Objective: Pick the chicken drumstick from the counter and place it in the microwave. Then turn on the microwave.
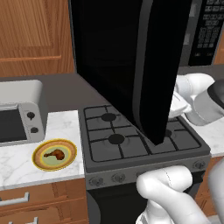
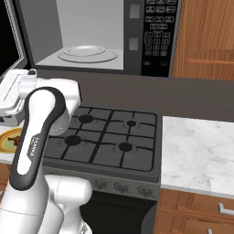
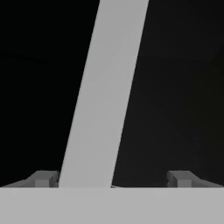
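Observation:
The chicken drumstick [image 1: 56,154] lies on a yellow plate [image 1: 40,161] on the counter [image 1: 63,124], left of the stove. The microwave [image 2: 137,41] hangs above the stove with its black door [image 1: 118,61] swung wide open. Inside it sits the round glass turntable [image 2: 87,54], with the keypad [image 2: 157,32] to the right. My gripper [image 3: 111,179] is open, fingertips [image 3: 43,178] far apart with nothing between them. It points close at the dark door and a grey strip [image 3: 103,92] on it. My arm [image 2: 41,123] reaches left, high above the stove.
A silver toaster oven [image 1: 19,116] stands on the counter behind the plate. The dark gas stovetop [image 1: 131,140] lies under the open door. More marble counter [image 2: 196,146] stretches right of the stove, with wooden cabinets [image 2: 205,36] above.

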